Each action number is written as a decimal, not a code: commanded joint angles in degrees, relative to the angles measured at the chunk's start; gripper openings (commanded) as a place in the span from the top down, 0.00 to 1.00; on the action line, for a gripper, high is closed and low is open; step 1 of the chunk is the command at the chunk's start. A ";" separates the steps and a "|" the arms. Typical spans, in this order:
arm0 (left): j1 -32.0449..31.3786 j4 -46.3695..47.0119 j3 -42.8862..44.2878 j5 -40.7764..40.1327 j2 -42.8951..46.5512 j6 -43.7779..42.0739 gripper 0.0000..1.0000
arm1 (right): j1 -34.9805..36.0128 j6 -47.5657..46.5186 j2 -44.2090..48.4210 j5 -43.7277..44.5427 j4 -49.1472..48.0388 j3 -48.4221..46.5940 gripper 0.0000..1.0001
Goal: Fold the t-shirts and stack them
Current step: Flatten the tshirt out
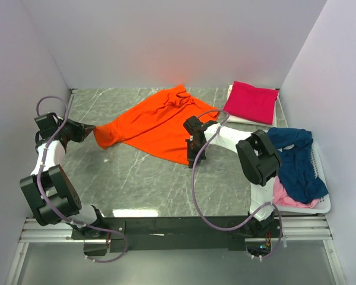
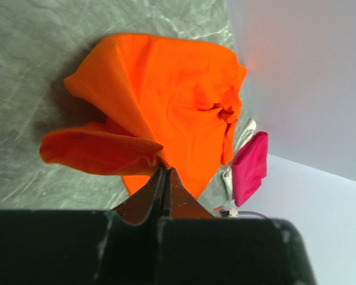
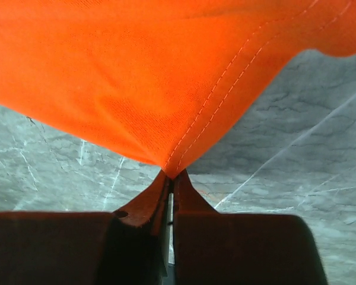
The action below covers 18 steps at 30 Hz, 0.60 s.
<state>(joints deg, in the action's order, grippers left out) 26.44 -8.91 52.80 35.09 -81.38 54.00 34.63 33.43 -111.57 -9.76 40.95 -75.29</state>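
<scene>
The bright orange t-shirt (image 1: 157, 122) lies spread and partly lifted across the middle of the grey table, its collar bunched at the back. My left gripper (image 1: 90, 132) is shut on its left corner (image 2: 160, 155). My right gripper (image 1: 193, 159) is shut on its hemmed near-right corner (image 3: 173, 169), held just above the table. A folded magenta-pink t-shirt (image 1: 251, 101) lies at the back right; it also shows in the left wrist view (image 2: 249, 166). A navy blue t-shirt (image 1: 296, 163) and a pale pink one (image 1: 285, 196) lie in the basket.
The white plastic basket (image 1: 320, 205) stands at the right edge. A folded white t-shirt lies under the magenta shirt. White walls close in the back and both sides. The table (image 1: 124, 184) is grey marbled.
</scene>
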 commanded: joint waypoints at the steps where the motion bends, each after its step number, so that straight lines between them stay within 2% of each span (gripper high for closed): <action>1: 0.11 -2.07 -0.68 -2.57 0.35 -3.19 1.00 | -1.05 0.41 2.83 2.55 0.44 -1.09 1.00; 6: 0.11 -3.31 -2.95 -4.07 1.23 -3.55 1.00 | -6.14 -0.03 9.60 7.20 3.17 2.06 1.00; 9: 0.11 -3.40 -4.89 -4.68 2.63 -2.67 0.99 | -12.29 -2.22 15.23 8.96 5.28 4.70 1.00; 10: 0.11 -4.01 -5.42 -5.29 3.77 -2.32 0.96 | -15.88 -3.01 17.68 9.32 6.41 5.14 1.00; 11: 0.19 -4.27 -5.94 -5.64 4.39 -2.06 0.90 | -17.39 -4.76 18.75 9.67 7.12 5.50 1.00; 12: 0.11 -4.54 -7.08 -6.00 5.18 -1.79 0.73 | -18.71 -5.73 19.54 11.24 7.74 5.50 1.00; 14: 0.19 -5.77 -8.05 -7.57 7.64 -1.27 0.58 | -22.22 -8.63 20.60 11.78 9.23 5.24 1.00; 15: 0.02 -6.29 -8.76 -8.10 8.43 -1.18 0.47 | -22.94 -9.34 20.43 11.78 9.58 4.80 1.00; 18: -1.12 -9.98 -8.24 -11.70 11.24 -1.52 0.39 | -24.35 -11.45 19.03 12.31 11.08 3.92 1.00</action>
<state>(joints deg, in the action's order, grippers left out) 26.17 -16.71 43.90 27.51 -73.71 52.80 10.35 26.30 -91.88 0.62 48.01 -70.48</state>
